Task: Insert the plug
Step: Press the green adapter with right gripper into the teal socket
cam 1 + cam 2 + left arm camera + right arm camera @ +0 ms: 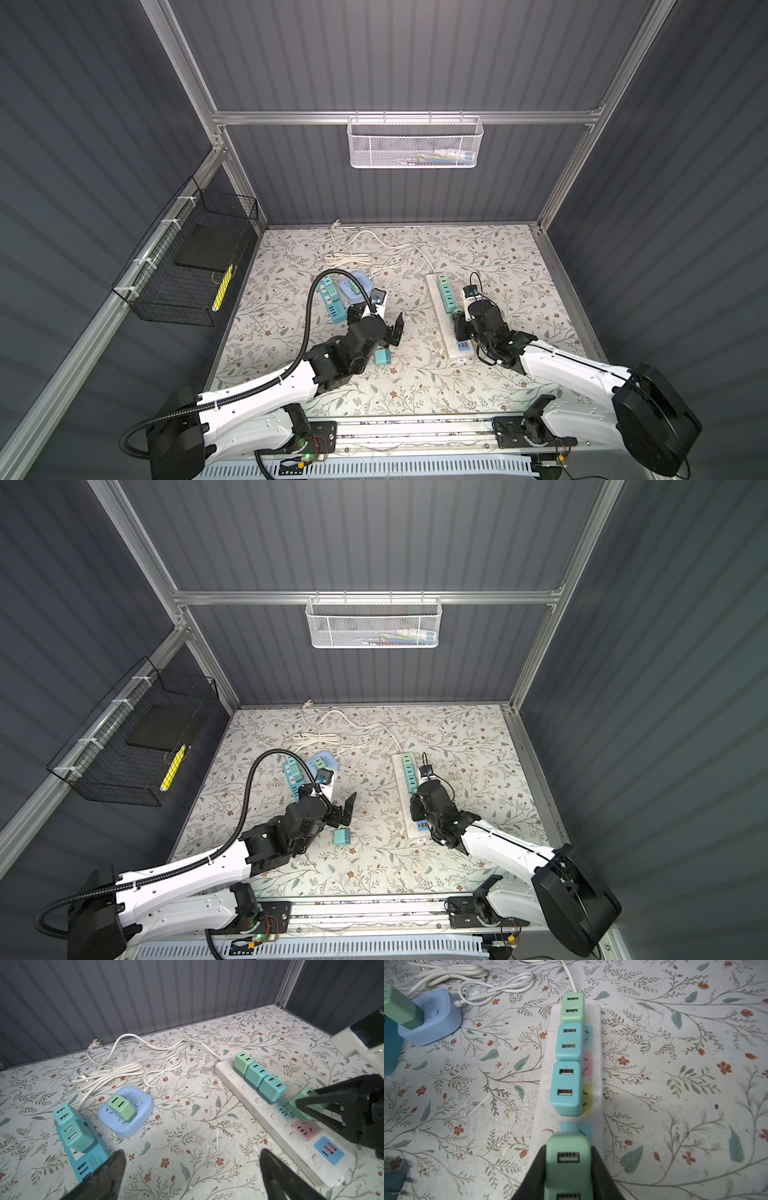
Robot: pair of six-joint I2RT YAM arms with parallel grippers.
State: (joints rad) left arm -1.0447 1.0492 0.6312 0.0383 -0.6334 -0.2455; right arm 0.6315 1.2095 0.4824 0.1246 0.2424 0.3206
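My right gripper (568,1147) is shut on a green two-port plug (568,1164), gripping it by its sides. The plug (301,1105) hangs tilted over the white power strip (544,1109), at the light-blue socket face (282,1110) just past three plugs (569,1041) that stand in a row on the strip. Its prongs are hidden. In both top views the right gripper (459,328) (415,808) sits over the strip's near half. My left gripper (193,1155) (376,320) is open and empty above the mat. A loose teal plug (383,357) (342,837) lies beside the left gripper.
A teal power strip (332,301) (83,1159) carrying plugs and a blue cube socket (355,286) (126,1113) with a green plug lie at the left. White cords (347,258) coil at the back. A white mesh basket (415,143) and a black wire basket (187,266) hang on the walls.
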